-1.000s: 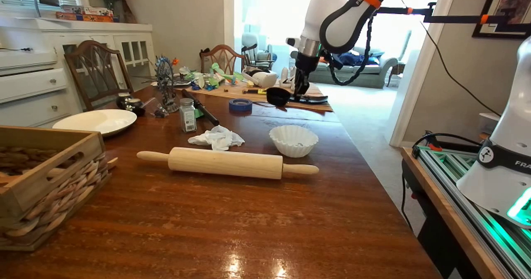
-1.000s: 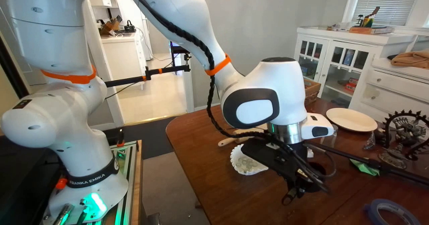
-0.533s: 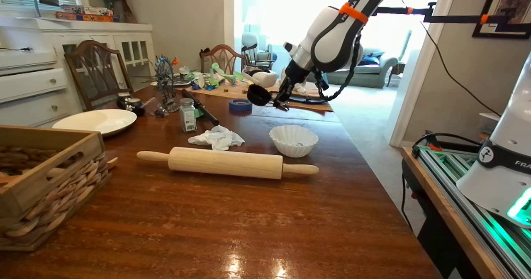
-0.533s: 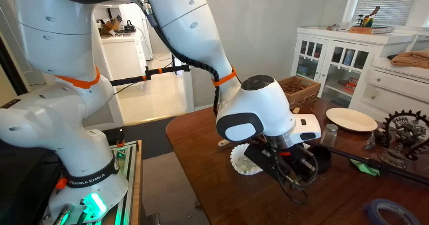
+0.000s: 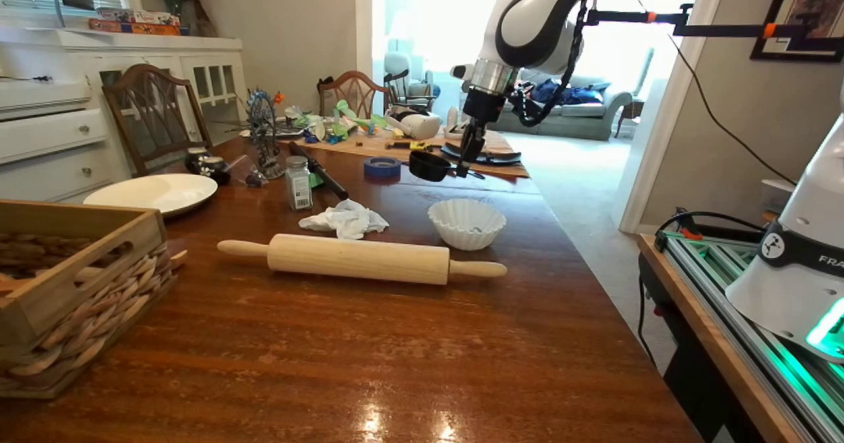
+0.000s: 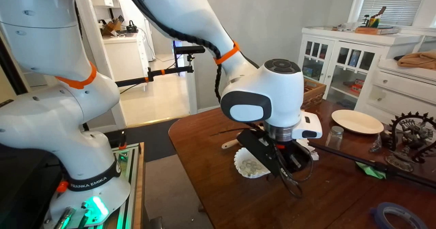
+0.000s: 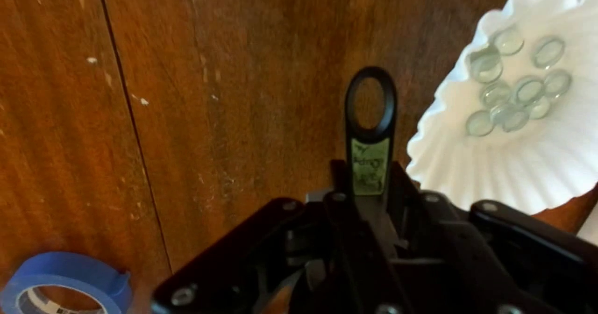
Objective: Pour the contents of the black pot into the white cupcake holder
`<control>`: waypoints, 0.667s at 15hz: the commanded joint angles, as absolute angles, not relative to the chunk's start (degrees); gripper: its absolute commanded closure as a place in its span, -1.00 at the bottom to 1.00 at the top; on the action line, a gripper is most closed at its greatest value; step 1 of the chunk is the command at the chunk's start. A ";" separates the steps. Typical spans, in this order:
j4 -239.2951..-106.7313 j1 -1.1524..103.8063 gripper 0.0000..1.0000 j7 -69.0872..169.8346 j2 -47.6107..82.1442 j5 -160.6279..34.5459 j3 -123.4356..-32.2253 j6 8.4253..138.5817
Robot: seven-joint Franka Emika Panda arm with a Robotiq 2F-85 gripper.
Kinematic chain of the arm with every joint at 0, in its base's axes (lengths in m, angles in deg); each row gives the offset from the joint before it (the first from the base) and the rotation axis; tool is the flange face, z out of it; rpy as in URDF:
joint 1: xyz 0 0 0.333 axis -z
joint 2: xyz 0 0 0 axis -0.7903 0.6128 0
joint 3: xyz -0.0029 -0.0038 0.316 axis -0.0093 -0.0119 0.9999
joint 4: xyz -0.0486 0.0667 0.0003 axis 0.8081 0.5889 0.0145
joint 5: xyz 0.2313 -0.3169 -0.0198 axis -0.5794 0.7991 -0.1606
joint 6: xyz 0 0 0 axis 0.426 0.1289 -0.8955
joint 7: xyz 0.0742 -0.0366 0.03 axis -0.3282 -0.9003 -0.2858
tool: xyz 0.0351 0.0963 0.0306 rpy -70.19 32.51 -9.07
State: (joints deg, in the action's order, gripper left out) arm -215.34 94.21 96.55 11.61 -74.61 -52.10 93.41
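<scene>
The black pot [image 5: 428,168], a small round cup with a handle, hangs above the table in an exterior view, roughly level, its opening up. My gripper [image 5: 463,171] is shut on its handle. In the wrist view the gripper [image 7: 370,173] pinches the handle, whose looped end and greenish label show; the pot's bowl is hidden there. The white cupcake holder [image 5: 465,232] stands upright on the table, nearer that exterior camera than the pot. In the wrist view the holder [image 7: 518,174] lies right of the gripper, with several clear glass discs [image 7: 528,89] in it. The pot's inside is too dark to tell.
A rolling pin [image 5: 359,260] and crumpled white paper [image 5: 346,220] lie near the holder. A glass jar [image 5: 299,184], a blue tape roll [image 5: 382,168], a white plate [image 5: 151,192] and a wooden basket [image 5: 125,298] stand on the table. The tape roll also shows in the wrist view [image 7: 79,269].
Half a second ago the gripper and pot were tilted; now they are swung back closer to upright. Compared with one second ago, the pot is slightly lower and nearer the holder. The holder has not moved.
</scene>
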 commanded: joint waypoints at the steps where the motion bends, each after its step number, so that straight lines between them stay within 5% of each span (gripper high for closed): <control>1: -215.59 85.85 0.88 96.71 7.77 -74.54 -63.25 85.21; 10: -213.50 72.56 0.88 95.17 12.48 -71.11 -79.19 82.09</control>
